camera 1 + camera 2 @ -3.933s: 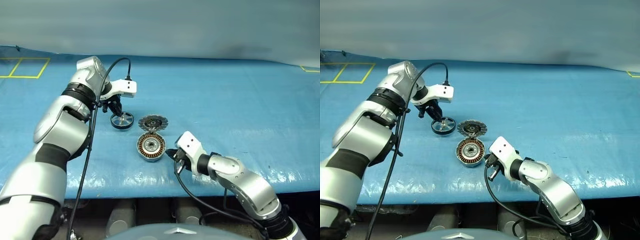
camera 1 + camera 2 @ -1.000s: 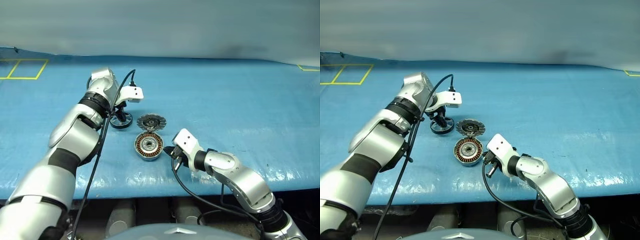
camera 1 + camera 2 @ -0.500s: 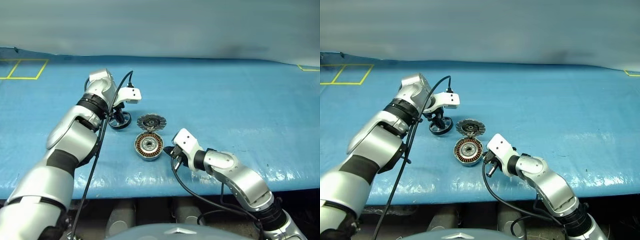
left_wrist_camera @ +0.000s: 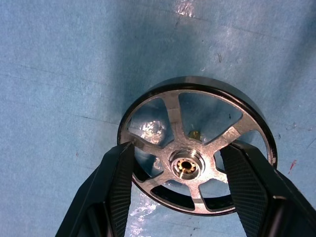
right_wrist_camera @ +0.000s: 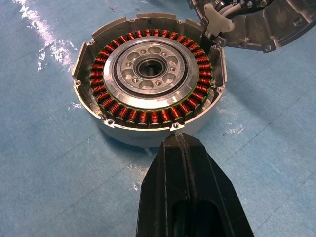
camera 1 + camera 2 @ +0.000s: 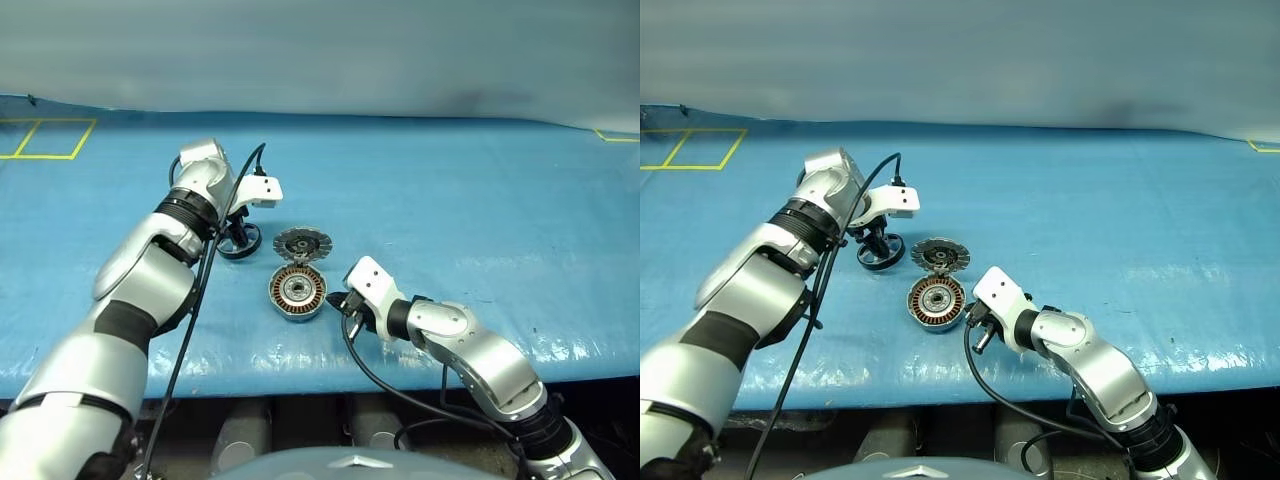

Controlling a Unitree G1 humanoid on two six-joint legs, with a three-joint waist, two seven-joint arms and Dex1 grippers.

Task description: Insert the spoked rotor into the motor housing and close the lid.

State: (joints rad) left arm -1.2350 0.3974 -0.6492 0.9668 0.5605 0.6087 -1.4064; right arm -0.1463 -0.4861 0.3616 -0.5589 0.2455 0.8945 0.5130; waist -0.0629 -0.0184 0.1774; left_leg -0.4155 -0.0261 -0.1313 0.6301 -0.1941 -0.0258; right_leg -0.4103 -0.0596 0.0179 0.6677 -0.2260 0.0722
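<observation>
Two robot arms work over a blue sheet (image 6: 480, 200) covering the table, where three motor parts lie close together. At left, the left gripper (image 4: 180, 170) points down over the spoked rotor (image 4: 197, 150), its two black fingers (image 4: 116, 185) spread to either side of the central hub; whether the pads touch the rim cannot be told. The rotor lies flat on the sheet, just left of the lid (image 6: 303, 243). That ribbed lid lies swung open behind the motor housing (image 5: 150, 74), whose ring of copper windings faces up. The right gripper (image 5: 185, 148), fingers pressed together and holding nothing, rests just beside the housing's wall. No brand, label or lettering can be read on any part; yellow lines (image 6: 45, 137) mark the far left corner.
</observation>
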